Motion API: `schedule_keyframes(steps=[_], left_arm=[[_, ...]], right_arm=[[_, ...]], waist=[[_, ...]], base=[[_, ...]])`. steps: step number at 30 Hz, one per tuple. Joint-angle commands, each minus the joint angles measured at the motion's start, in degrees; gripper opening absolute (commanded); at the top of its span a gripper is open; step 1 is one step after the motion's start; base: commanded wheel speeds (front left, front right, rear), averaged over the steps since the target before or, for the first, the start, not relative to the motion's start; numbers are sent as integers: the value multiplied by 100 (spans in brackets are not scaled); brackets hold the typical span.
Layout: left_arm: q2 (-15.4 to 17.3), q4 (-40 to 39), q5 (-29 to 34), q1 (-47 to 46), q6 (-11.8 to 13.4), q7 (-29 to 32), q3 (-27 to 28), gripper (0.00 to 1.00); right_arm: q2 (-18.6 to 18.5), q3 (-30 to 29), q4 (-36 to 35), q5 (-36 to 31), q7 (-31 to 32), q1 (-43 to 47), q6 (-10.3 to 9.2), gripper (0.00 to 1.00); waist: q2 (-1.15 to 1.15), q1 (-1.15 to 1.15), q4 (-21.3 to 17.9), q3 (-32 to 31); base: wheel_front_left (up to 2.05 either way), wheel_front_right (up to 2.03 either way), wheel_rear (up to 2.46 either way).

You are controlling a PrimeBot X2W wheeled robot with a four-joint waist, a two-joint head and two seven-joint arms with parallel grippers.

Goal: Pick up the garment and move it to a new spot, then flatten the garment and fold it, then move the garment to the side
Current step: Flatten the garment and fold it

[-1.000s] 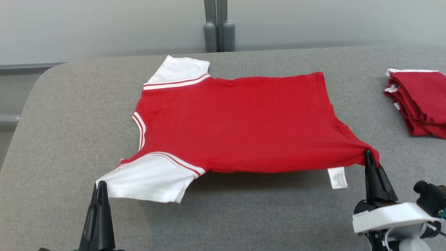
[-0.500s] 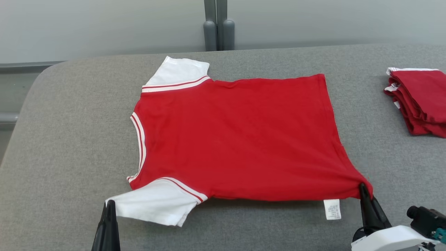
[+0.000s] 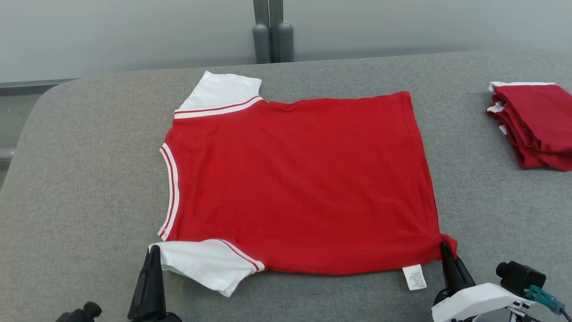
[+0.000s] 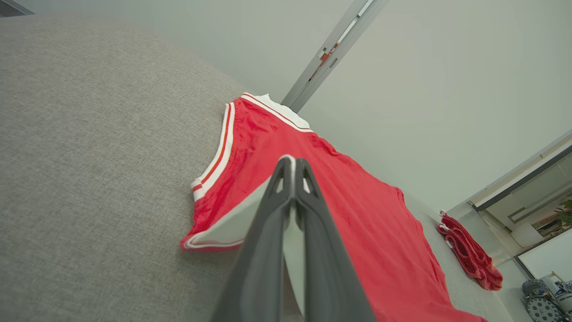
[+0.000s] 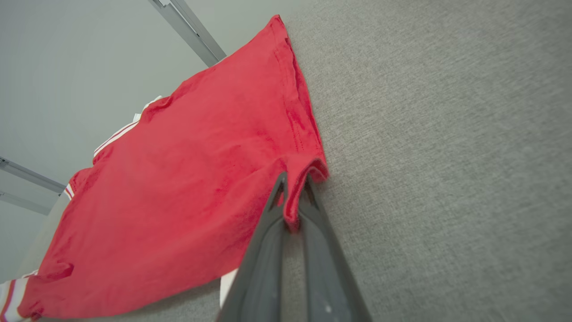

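The red garment (image 3: 295,179) lies spread flat across the middle of the head view on the grey padded table (image 3: 89,179), its neckline toward the left of the frame and its hem toward the right. One white sleeve (image 3: 221,91) points to the upper part of the frame. The other white sleeve (image 3: 205,264) lies at the lower left, slightly rumpled.

The left gripper (image 3: 154,250) rises from the bottom edge at the lower left, its dark fingers pressed together on the outer edge of that lower sleeve. In the left wrist view the left gripper (image 4: 291,162) shows white cloth caught at its tips. The right gripper (image 3: 444,247) stands at the lower right, clenched on the garment's bottom hem corner, which bunches into a small fold around it. The right wrist view shows the red cloth pinched between the right gripper's (image 5: 292,181) tips.

A white care label (image 3: 414,277) sticks out from the lower edge, just left of the right gripper. A stack of folded red clothes (image 3: 532,125) sits at the right edge of the frame, well apart from the garment. A grey post (image 3: 268,36) stands behind the table at top centre, against a pale wall (image 3: 111,36). Bare table surrounds the garment on all sides.
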Motion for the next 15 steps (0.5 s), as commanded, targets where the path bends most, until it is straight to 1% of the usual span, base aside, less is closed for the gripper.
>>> schedule_keyframes(steps=[1, 4, 9, 12, 15], left_arm=[[9, 98, -39, -198, -22, -15, 44, 0], [-25, 348, -109, -539, -22, -15, 96, 0], [57, 712, -31, -1211, -22, -15, -26, 0], [97, 1048, 42, -1706, -22, -15, -73, 0], [64, 1396, 105, -2188, -22, -15, -58, 0]], right_arm=[[-7, 15, 58, 38, -44, -112, 1, 0], [-6, 82, 160, 165, -79, -292, 1, 0], [-7, 166, 228, 417, -123, -556, 1, 0], [-7, 200, 273, 533, -171, -749, 1, 0], [-6, 230, 320, 661, -235, -960, 1, 0]], waist=[[0, 0, -7, 37], [0, 0, -34, 126], [0, 0, -61, 288], [0, 0, -90, 401], [0, 0, -134, 550]], base=[[0, 0, 0], [0, 0, 0], [0, 0, 0], [0, 0, 0], [0, 0, 0]])
